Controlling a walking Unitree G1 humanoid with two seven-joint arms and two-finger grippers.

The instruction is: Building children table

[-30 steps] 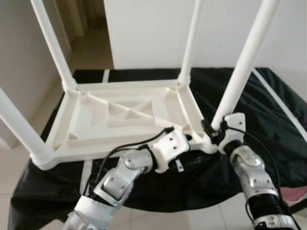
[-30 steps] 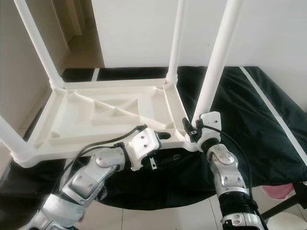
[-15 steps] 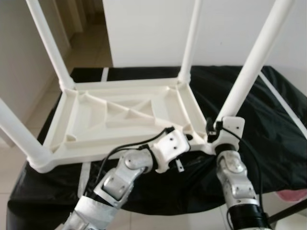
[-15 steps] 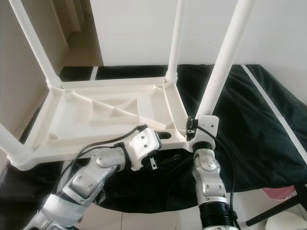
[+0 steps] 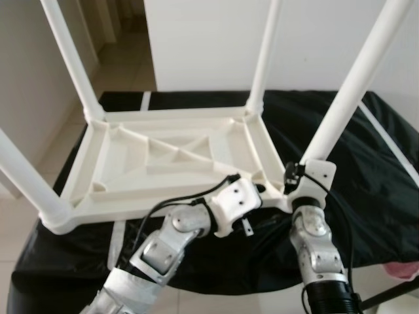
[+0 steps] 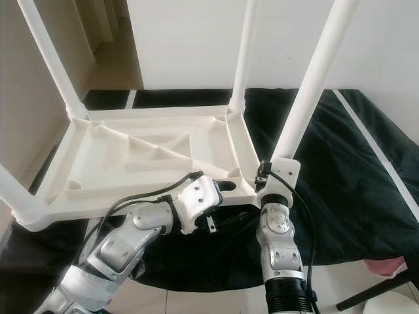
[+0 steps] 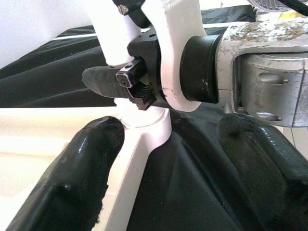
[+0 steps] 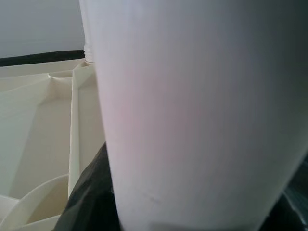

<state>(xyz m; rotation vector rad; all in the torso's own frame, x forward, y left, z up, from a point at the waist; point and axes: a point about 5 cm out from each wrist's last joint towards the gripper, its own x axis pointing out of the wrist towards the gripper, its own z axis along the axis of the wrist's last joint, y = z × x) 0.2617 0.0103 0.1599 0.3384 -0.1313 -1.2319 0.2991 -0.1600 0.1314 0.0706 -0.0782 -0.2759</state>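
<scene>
Kids' table (image 5: 163,157) is lying upside down on a surface draped with a black cloth (image 5: 380,176), four white legs sticking up. Near right leg (image 5: 347,98) is sitting in the near right corner socket, the one closest to the robot's right side. Right end effector (image 5: 294,180) is sitting at the base of that leg, right where it meets the corner; in the left wrist view one black finger (image 7: 103,77) is lying across the front of the leg base, so it's looking like a grip on the leg, with the other finger hidden behind it. Right wrist view is looking straight at the leg (image 8: 192,110) from very close, touching or nearly so, tabletop underside (image 8: 43,125) beside it. Left end effector (image 5: 258,193) is reaching over the near edge of the table, just beside that same corner; its two fingers (image 7: 82,168) are spread wide apart, one against the white edge rib, the other over the black cloth, not clamping anything. Far right leg (image 5: 265,59), far left leg (image 5: 69,59) and near left leg (image 5: 26,173) are all standing in their corners. Ribbed underside with diagonal bracing is facing up. Tiled floor (image 5: 26,222) is showing on the left, white wall (image 5: 209,39) behind.
</scene>
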